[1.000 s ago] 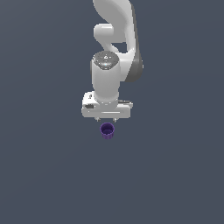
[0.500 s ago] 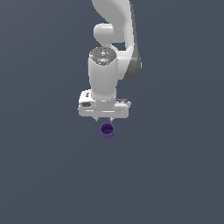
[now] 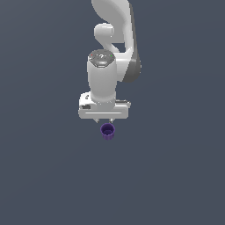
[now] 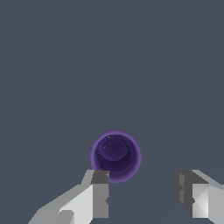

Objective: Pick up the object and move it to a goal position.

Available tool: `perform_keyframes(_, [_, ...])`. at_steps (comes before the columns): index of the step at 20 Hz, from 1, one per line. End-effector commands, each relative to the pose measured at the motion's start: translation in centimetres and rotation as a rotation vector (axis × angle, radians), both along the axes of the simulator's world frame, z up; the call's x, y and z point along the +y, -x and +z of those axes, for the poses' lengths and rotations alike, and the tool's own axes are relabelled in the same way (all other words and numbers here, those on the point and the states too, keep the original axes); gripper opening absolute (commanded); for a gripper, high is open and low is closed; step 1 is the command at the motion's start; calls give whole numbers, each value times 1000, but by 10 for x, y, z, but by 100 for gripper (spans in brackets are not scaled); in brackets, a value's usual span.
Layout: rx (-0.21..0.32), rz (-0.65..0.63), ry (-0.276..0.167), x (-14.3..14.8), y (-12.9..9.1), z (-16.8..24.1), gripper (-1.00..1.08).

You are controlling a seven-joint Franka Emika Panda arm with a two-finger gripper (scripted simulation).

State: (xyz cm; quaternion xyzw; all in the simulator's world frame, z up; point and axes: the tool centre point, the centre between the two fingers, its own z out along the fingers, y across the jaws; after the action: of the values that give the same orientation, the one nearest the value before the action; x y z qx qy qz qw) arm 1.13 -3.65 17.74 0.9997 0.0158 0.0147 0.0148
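Note:
The object is a small dark purple cup [image 3: 107,131] with a hollow top, standing upright on the grey floor. It also shows in the wrist view [image 4: 115,155], seen from above. My white gripper [image 3: 105,120] hangs just behind and above it in the exterior view. In the wrist view the gripper [image 4: 143,192] is open and empty. One finger [image 4: 99,194] overlaps the cup's rim and the other finger [image 4: 192,197] stands well apart from it. The cup is off the middle of the gap, not between the fingers.
A flat dark grey surface [image 3: 176,176] spreads all around. The white arm [image 3: 115,39] rises behind the gripper toward the top of the exterior view.
The gripper and arm have shifted slightly toward the exterior view's left and a little lower. The cup has not moved.

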Motion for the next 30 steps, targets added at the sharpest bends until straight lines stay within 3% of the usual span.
perform_keyframes(1, [2,24,-8,-1,0,-3,28])
perform_keyframes(16, [-1,278,-95,-5,-2,-30,28])
perform_keyframes(30, [-47,537,-187,-10,-4,-55,28])
